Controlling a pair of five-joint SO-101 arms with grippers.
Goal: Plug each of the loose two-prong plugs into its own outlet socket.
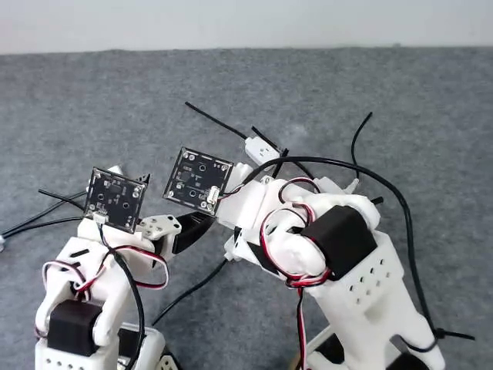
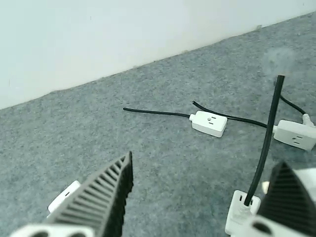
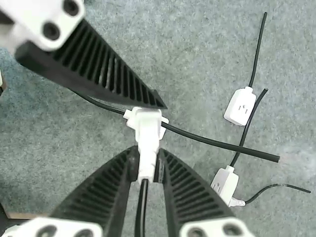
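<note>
My right gripper (image 3: 145, 154) is shut on a white two-prong plug (image 3: 146, 140) with a black cord, well above the grey carpet. In my view the plug's front overlaps a white outlet socket (image 3: 143, 116) whose black cord runs off to both sides; I cannot tell whether the prongs sit in it at all, or how deep. My left gripper (image 2: 206, 160) hangs open and holds nothing. One of its ribbed black fingers (image 3: 98, 64) is well above that socket. Between the left fingers lies a white plug piece (image 2: 241, 213) with a black cord rising from it. In the high view both wrists crowd together at the centre, beside the left gripper (image 1: 192, 230).
More white outlets lie loose on the carpet: one outlet (image 2: 210, 123) and a second outlet (image 2: 296, 134) in the left wrist view, another outlet (image 3: 240, 106) and a plugged pair (image 3: 224, 181) in the right wrist view. Black cords (image 1: 400, 208) loop over the right arm.
</note>
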